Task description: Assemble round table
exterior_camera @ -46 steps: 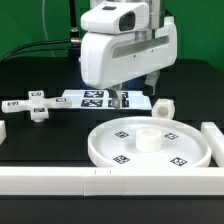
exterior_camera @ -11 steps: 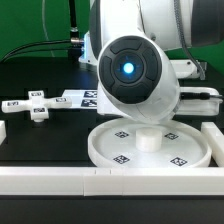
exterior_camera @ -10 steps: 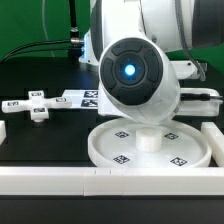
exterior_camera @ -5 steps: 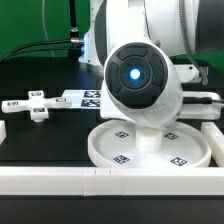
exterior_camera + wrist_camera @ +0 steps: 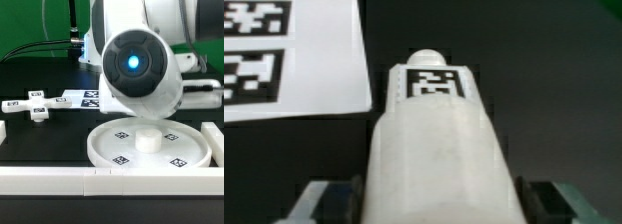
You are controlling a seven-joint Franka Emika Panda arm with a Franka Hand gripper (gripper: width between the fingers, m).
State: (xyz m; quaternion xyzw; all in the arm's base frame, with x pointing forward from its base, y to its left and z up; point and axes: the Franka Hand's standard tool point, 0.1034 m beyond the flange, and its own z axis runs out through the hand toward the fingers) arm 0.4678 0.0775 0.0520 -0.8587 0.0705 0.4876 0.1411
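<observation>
The exterior view shows the arm (image 5: 135,62) very near to the camera. Its round joint with a blue light covers the middle of the scene, so the hand and the leg are hidden there. Only the wrist view shows them: the hand (image 5: 438,192) is closed on the leg (image 5: 438,130), with one grey finger (image 5: 331,200) against each side of it. The leg is white and long in this view, and it carries a square tag near its far end. To the left of it lies the marker board (image 5: 287,60) on the black tabletop (image 5: 553,80). The exterior view alone shows the other parts. The round disc (image 5: 100,150) lies flat at the front, and inside its rim are several square tags and a short hub (image 5: 147,140) in the centre. The cross-shaped foot (image 5: 38,105) lies well apart from the disc, at the exterior view's left, just beside the marker board. A white border block (image 5: 60,180) runs along the front, just beside the disc.
</observation>
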